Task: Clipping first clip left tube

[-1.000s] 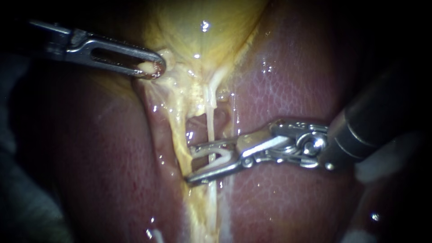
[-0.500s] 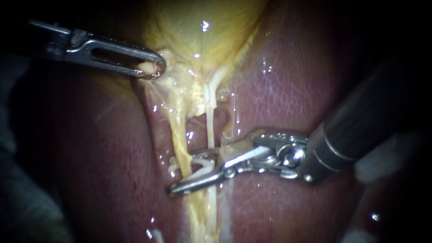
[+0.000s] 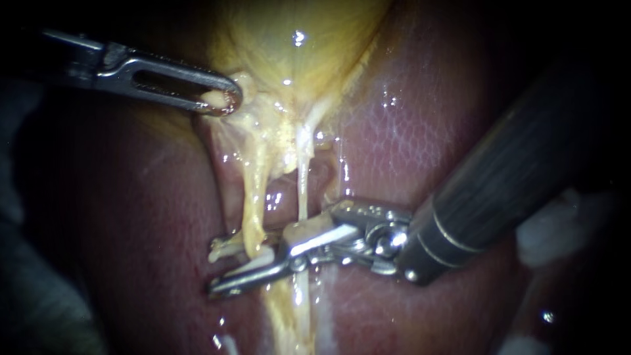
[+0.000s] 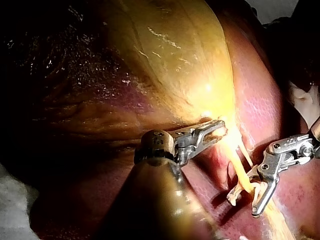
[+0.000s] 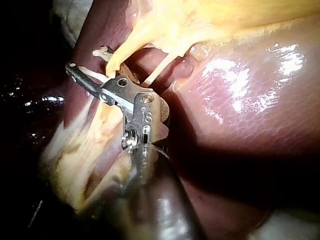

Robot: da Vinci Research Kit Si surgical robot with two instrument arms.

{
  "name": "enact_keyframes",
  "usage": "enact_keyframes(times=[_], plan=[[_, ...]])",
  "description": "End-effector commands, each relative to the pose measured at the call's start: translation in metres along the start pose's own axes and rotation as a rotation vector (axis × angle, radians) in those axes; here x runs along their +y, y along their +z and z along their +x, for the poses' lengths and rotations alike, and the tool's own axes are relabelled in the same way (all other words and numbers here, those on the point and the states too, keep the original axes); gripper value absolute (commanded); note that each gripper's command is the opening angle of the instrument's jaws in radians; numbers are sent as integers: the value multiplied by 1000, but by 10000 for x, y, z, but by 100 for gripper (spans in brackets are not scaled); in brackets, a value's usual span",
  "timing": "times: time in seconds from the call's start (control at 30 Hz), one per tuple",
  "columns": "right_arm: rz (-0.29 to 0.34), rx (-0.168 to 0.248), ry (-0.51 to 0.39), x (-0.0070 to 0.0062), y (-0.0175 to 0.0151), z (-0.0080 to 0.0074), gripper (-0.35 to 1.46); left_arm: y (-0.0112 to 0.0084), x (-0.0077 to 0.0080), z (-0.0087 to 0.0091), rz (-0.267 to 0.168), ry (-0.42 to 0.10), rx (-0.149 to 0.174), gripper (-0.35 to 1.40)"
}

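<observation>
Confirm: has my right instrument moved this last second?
Yes. The right instrument, jaws holding a clip, slid left past the thin tube to straddle the left tube; the left instrument on the gallbladder stayed.

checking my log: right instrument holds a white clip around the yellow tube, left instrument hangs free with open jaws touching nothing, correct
No. The left instrument is not free: its jaws are shut on tissue by the gallbladder, as the endoscope view shows. The rest holds: the right instrument holds a white clip around the yellow tube.

Right instrument shaft cut off at upper right; left tube hides part of clip.
</observation>
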Motion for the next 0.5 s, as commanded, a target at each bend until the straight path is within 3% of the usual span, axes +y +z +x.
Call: enact_keyframes(times=[0.03,0.27,0.5], plan=[[2,1,0,-1,1,0,50,0,0,0,0,0,0,-35],[19,8,0,-10,-2,-1,50,0,0,0,0,0,0,-35],[81,-3,8,-31,-16,3,49,-1,0,0,-1,0,-1,-35]])
